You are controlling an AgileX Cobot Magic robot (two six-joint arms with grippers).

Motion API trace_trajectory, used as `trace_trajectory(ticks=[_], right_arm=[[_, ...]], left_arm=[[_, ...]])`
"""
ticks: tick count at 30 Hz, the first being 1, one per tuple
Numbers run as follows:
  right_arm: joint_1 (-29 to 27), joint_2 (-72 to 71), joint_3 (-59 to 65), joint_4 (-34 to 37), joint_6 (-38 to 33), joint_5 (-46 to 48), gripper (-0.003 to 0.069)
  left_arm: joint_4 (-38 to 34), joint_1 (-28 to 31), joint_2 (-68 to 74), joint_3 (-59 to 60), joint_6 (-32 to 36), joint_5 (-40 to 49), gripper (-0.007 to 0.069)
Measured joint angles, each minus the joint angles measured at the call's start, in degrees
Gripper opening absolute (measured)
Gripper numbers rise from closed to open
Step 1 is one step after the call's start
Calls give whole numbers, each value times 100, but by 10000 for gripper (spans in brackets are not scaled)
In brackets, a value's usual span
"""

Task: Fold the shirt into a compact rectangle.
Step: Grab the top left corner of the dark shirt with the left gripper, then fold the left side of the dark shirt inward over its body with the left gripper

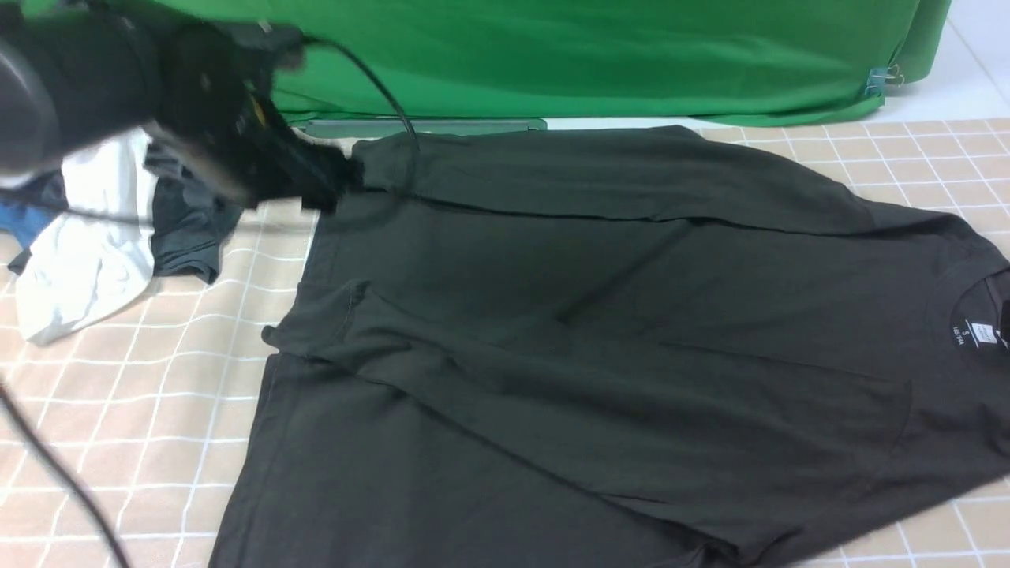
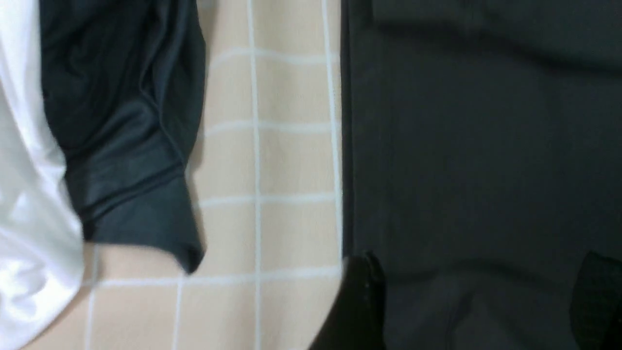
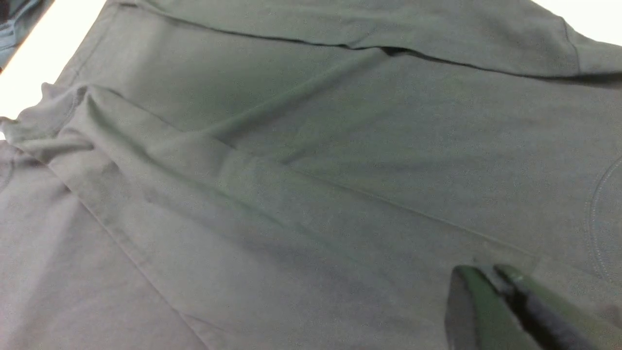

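**Black shirt part-folded on desk; left jaws wide, right jaws closed**

Nearest edge first: the shirt (image 1: pixel 552 355) is lying flat across the middle and right of the desk (image 1: pixel 118 410), with its near side running off the bottom of the front view. The collar is pointing right, with the neck label (image 1: pixel 981 333) showing. The hem is facing left. The far long side is lying folded in over the body along a straight crease, and a diagonal fold is crossing the middle.

The left gripper (image 1: pixel 323 189) is hovering, blurred, at the shirt's far-left corner. In its wrist view (image 2: pixel 478 257) the jaws are standing wide apart over the hem edge.

The right gripper (image 3: pixel 483 272), out of the front view, is hanging over the shirt's body. Its jaws are sitting closed together. They are not pinching any fabric.

Beyond the hem, a pile of clothes (image 1: pixel 87 237) in white, dark grey and blue is sitting at the desk's far left, with a strip of checked cloth separating it from the shirt. A cable (image 1: pixel 394 102) is looping off the left arm. A green backdrop (image 1: pixel 592 55) is hanging behind.
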Motion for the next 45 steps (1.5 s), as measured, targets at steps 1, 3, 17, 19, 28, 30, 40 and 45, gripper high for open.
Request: trace_trajectory(ticks=[1,3,17,19,28,30,40,45], right_arm=[[0,0,0,0,0,0,71],[0,0,0,0,0,0,71],[0,0,0,7,0,0,71],[0,0,0,7,0,0,71],[0,0,0,10,0,0,71],[0,0,0,10,0,0,71],[0,0,0,10,-4,0,71],[0,0,0,10,-4,0,71]], left_arm=[[-280,79,140,-208,147,5,546],[-621,179,412,-540,414,5,546],[-1558,482,3153,-3496,709,230,542],[-1573,482,3364,-3596,709,179,542],[-1604,482,3647,-3676,733,-63,421],[-1604,482,3658,-3688,771,-74,313],[-1549,482,3395,-3869,971,777,32],[-1626,482,2779,-3970,1080,1662,32]])
